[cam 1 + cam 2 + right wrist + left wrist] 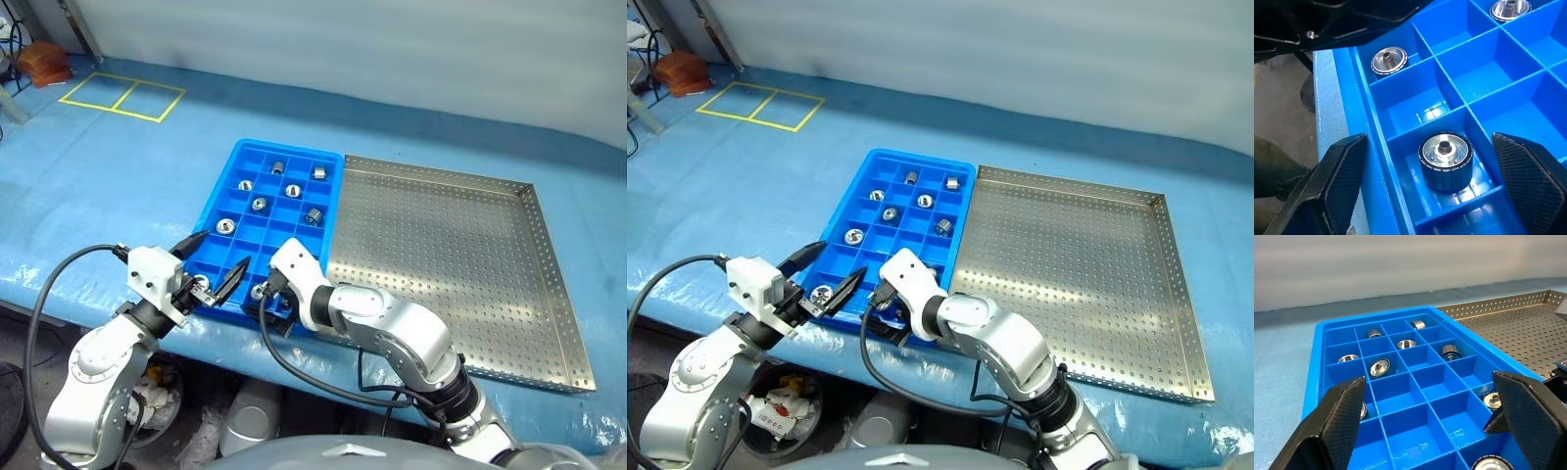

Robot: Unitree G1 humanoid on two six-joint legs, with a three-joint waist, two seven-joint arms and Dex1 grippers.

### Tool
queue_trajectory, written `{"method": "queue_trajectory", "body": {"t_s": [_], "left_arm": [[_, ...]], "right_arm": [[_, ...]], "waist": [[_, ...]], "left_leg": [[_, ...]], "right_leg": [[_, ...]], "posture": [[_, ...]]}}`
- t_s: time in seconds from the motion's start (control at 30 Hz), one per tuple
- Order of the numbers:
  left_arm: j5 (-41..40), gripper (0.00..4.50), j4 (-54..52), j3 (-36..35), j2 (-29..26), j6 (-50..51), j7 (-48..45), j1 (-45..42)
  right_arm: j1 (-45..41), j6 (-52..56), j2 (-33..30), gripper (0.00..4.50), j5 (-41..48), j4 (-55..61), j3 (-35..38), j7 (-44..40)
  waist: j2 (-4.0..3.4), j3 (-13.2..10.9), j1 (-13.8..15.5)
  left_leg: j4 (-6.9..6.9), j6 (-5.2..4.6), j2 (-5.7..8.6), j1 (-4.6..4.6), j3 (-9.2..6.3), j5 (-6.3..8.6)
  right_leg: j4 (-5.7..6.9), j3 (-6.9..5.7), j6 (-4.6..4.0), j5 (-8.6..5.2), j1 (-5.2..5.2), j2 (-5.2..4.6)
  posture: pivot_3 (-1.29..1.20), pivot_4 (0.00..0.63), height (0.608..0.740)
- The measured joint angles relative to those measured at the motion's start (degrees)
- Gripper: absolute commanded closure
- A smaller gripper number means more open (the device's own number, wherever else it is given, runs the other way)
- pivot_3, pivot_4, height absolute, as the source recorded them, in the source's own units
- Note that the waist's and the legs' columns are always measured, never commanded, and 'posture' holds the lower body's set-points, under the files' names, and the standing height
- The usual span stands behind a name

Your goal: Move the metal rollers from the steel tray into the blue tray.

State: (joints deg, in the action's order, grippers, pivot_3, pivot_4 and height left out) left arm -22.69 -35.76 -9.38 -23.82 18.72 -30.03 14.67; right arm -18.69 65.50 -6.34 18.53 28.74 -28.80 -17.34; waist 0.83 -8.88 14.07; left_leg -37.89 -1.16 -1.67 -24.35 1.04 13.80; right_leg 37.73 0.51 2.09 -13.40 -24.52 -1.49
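Your right gripper (1425, 196) hangs spread, empty, over a roller (1445, 160) standing upright in the blue tray (235, 157). Your left gripper (217, 266) gapes empty alongside. The steel tray (549, 255) looks emptied, so you're near done.

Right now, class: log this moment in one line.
steel tray: no rollers | blue tray: rollers in compartments | left claw: open | right claw: open over roller

We can't make out a single word, number or brand here. Nothing we can read on the trays, the rollers or the arms.
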Motion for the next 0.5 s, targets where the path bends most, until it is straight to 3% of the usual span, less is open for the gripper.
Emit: {"method": "queue_trajectory", "body": {"t_s": [0.5], "left_arm": [[0.0, 0.0, 0.7, 0.6, -0.1, 0.0, -0.2, -0.2]], "right_arm": [[-0.1, 0.0, 0.0, 0.22, 0.0, 0.0, -0.1, 0.2]], "waist": [[0.0, 0.0, -0.4]], "left_leg": [[-0.01, 0.0, 0.0, 0.0, -0.01, 0.0]], "right_leg": [[0.0, 0.0, 0.0, 0.0, 0.0, 0.0]], "posture": [[0.39, 0.15, 0.74]]}}
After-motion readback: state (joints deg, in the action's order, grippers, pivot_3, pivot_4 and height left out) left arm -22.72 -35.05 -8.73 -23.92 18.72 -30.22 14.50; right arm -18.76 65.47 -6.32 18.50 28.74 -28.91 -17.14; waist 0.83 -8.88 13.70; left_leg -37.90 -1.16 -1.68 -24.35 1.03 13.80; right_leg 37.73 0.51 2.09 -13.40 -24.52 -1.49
